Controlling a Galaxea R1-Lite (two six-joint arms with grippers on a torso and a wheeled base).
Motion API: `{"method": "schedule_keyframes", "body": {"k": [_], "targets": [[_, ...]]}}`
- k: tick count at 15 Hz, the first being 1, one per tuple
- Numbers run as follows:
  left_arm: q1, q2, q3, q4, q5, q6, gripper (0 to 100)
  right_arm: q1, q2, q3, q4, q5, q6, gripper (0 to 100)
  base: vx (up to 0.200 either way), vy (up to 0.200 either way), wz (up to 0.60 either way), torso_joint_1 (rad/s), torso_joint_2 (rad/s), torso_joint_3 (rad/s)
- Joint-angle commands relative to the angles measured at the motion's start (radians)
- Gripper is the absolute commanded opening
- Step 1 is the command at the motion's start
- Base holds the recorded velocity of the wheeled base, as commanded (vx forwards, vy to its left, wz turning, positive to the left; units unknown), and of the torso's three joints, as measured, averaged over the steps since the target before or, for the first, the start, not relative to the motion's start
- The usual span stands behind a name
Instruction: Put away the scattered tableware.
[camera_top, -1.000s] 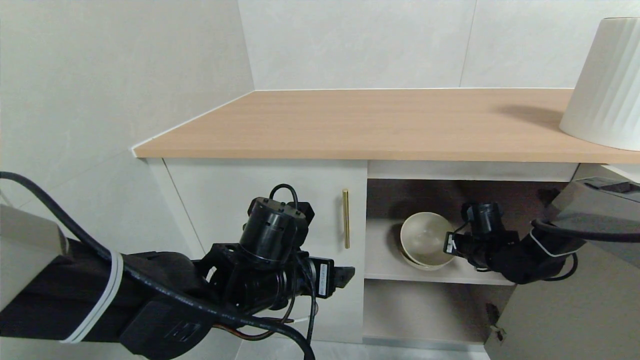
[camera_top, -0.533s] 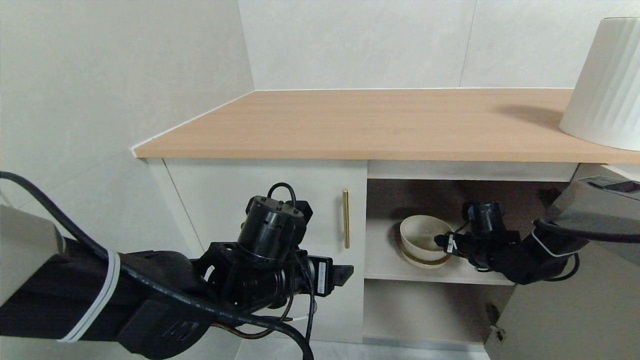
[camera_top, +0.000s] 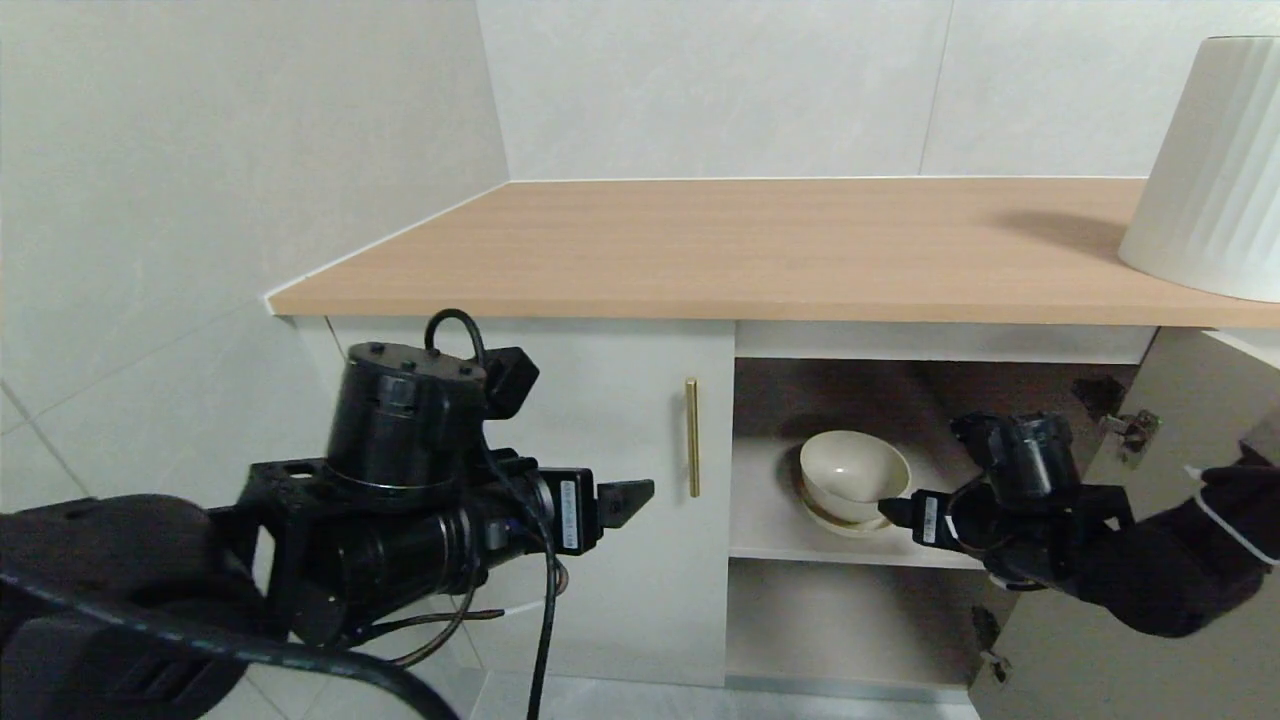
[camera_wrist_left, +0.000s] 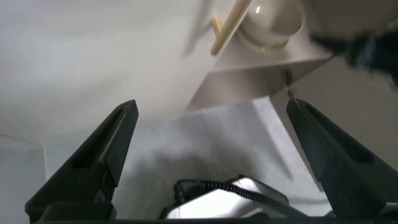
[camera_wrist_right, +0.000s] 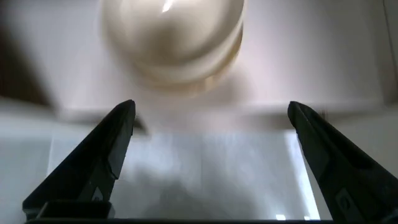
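Evidently the bowl (camera_top: 853, 475) sits stowed on the cabinet shelf (camera_top: 770, 525). The right gripper (camera_top: 893, 511), jaws spread and empty, hangs just before the bowl; the left gripper (camera_top: 630, 497), jaws likewise spread, is well left of it. Next, probably: back out and shut the open door (camera_top: 1100, 680).

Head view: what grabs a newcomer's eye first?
The cream bowl on the upper shelf of the open cabinet, with the right gripper open just in front of it. Next, the left gripper, open, before the closed door, and the white ribbed shade on the counter, at its right end.
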Motion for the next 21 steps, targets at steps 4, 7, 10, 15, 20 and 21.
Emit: {"method": "schedule_keyframes", "body": {"k": [4, 7, 10, 15, 20, 21], "targets": [[0.058, -0.262, 0.119, 0.020, -0.002, 0.059, 100, 0.053, -0.459, 0.062, 0.315, 0.039, 0.004, 100, 0.000, 0.000, 0.00, 0.000, 0.00, 0.000], [0.135, -0.332, 0.182, 0.012, -0.017, 0.220, 100, 0.056, -0.564, 0.000, 0.472, 0.056, 0.006, 100, 0.000, 0.000, 0.00, 0.000, 0.00, 0.000], [0.129, -0.332, 0.184, 0.011, -0.023, 0.223, 100, 0.139, -0.647, -0.010, 0.559, 0.047, 0.001, 100, 0.000, 0.000, 0.00, 0.000, 0.00, 0.000], [0.129, -0.341, 0.187, 0.012, -0.063, 0.200, 100, 0.190, -0.680, -0.030, 0.665, 0.041, 0.001, 100, 0.000, 0.000, 0.00, 0.000, 0.00, 0.000], [0.129, -0.331, 0.187, 0.012, -0.065, 0.197, 100, 0.191, -0.679, -0.027, 0.680, 0.041, -0.002, 100, -0.200, 0.000, 0.00, 0.002, 0.00, 0.001], [0.129, -0.331, 0.187, 0.012, -0.065, 0.197, 100, 0.191, -0.677, -0.026, 0.680, 0.041, -0.002, 100, -0.200, 0.000, 0.00, -0.002, 0.00, 0.012]]}}
